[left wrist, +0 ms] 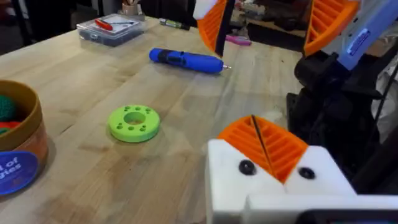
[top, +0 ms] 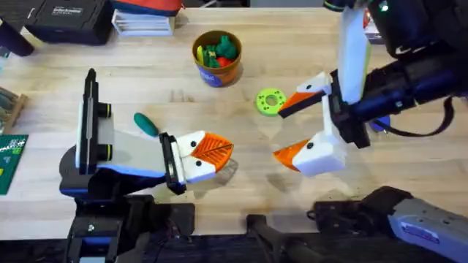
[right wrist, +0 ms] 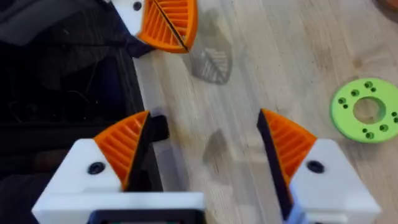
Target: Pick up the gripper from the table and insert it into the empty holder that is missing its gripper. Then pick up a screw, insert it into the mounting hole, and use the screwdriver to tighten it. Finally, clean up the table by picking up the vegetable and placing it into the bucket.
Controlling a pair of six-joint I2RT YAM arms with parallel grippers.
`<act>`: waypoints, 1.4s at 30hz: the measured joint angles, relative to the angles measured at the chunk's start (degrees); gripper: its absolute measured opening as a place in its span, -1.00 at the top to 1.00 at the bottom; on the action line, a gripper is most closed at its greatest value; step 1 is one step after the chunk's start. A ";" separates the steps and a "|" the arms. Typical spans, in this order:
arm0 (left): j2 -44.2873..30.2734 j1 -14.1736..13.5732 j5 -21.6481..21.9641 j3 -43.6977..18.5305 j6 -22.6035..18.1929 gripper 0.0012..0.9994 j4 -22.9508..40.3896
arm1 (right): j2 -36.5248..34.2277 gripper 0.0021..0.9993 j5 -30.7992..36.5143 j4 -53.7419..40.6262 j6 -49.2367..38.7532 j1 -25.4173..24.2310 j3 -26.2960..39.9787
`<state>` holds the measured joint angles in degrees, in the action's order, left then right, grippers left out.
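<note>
I see the vegetable (top: 146,123) on the wood table (top: 241,197), partly hidden behind my left gripper (top: 212,151), whose orange pads are pressed together on nothing. The bucket (top: 216,58) stands farther back. My right gripper (top: 298,128) gapes wide over bare wood; the screwdriver (left wrist: 186,61) lies behind it.

Light wooden table (top: 292,73), black case (top: 69,18) at its far edge, clear plastic box (left wrist: 112,29), dim cluttered room behind

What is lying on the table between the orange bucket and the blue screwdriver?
The lime green ring lies between the bucket and the screwdriver in the left wrist view; otherwise the wood is bare.
</note>
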<state>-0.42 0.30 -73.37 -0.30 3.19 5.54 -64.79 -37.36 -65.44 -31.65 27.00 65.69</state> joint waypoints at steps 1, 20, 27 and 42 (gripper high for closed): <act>0.00 0.00 0.32 0.00 0.00 0.99 0.02 | -0.08 -0.99 0.00 0.13 -0.17 0.00 0.00; 0.00 0.00 3.19 0.00 0.00 0.99 0.01 | -0.11 -0.99 17.70 2.21 6.86 -18.12 0.00; 0.01 0.00 3.76 0.00 0.00 0.99 0.02 | -4.84 -0.99 31.41 11.58 5.35 -33.81 0.00; 0.00 0.00 3.79 0.00 0.01 0.99 0.02 | -25.06 -0.99 35.19 22.50 -4.66 -45.31 0.00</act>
<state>-0.42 0.30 -69.58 -0.30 3.20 5.56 -89.86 -2.17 -42.94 -36.30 -18.31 65.69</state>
